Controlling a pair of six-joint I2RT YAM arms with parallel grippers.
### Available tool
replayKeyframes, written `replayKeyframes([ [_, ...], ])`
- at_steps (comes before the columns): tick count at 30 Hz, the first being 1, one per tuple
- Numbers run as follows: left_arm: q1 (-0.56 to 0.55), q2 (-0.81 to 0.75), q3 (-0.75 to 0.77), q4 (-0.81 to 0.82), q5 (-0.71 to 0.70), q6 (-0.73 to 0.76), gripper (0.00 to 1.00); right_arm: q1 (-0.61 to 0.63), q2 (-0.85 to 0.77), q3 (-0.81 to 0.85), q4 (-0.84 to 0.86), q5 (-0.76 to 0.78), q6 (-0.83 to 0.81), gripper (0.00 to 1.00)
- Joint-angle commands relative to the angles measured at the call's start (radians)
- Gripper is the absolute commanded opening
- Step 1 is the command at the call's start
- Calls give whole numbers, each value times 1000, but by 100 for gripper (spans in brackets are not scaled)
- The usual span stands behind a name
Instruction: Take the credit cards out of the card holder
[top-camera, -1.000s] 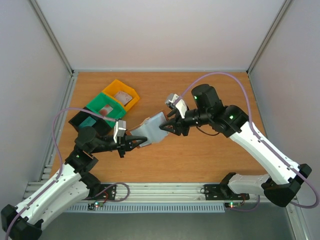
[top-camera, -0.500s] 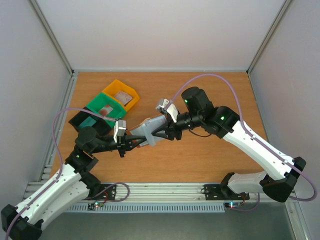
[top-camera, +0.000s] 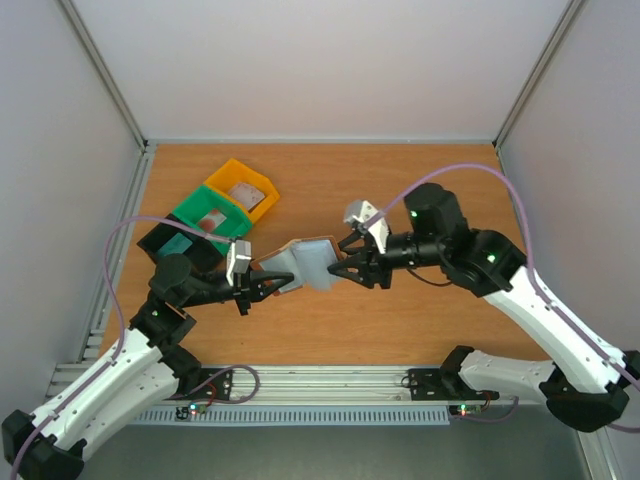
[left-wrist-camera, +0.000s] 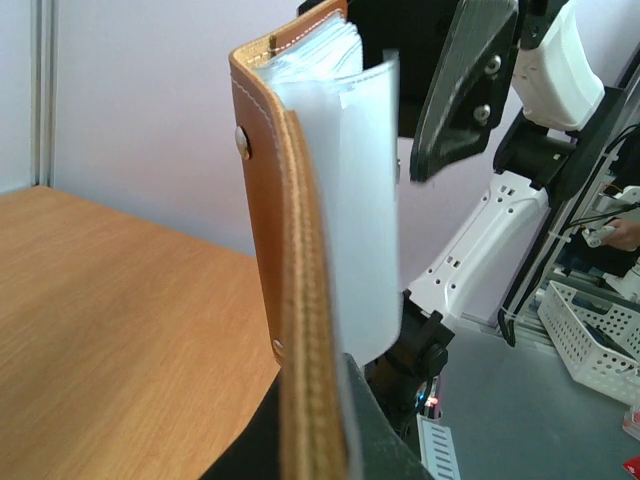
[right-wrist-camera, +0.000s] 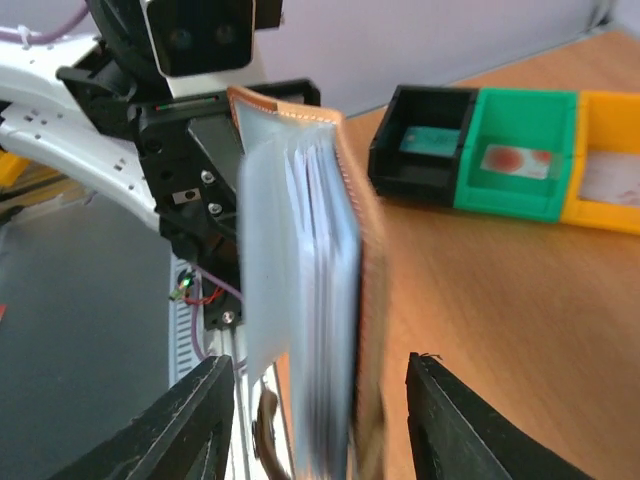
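Note:
The card holder (top-camera: 305, 262) is brown outside with pale clear sleeves inside and is held above the table. My left gripper (top-camera: 262, 288) is shut on its lower edge; in the left wrist view (left-wrist-camera: 315, 425) the brown spine (left-wrist-camera: 300, 260) stands upright between the jaws. My right gripper (top-camera: 350, 264) is open at the holder's right edge. In the right wrist view the holder (right-wrist-camera: 320, 290) sits between the spread fingers (right-wrist-camera: 205, 420) of this gripper (right-wrist-camera: 320, 425), touching neither. No red credit card shows in the sleeves.
A row of three bins lies at the back left: black (top-camera: 165, 243), green (top-camera: 205, 215) and yellow (top-camera: 243, 185). The green bin holds a small pale, red-marked flat piece (right-wrist-camera: 510, 160). The yellow bin holds a pale piece. Grey walls enclose the table on three sides.
My right gripper pushed in against the holder half a second ago and has since drawn back to the right. The holder has sprung back more upright. The left gripper holds still.

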Motion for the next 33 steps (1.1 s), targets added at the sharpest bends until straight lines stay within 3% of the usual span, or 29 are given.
replayKeyframes([
  [1, -2, -17, -12, 80, 19, 28, 0, -33, -54, -6, -40, 38, -25, 48],
  [13, -2, -21, -11, 71, 31, 54, 0, -35, 12, 46, -18, 85, 4, 39],
  [23, -2, -15, -12, 105, 27, 55, 0, -7, 108, 44, 11, -39, 2, 18],
  [30, -2, -10, -3, 84, 18, 48, 0, 34, 135, 31, 75, -94, 18, 28],
  [33, -2, -9, -7, 91, 17, 42, 0, 37, 134, 23, 79, -88, 24, 25],
])
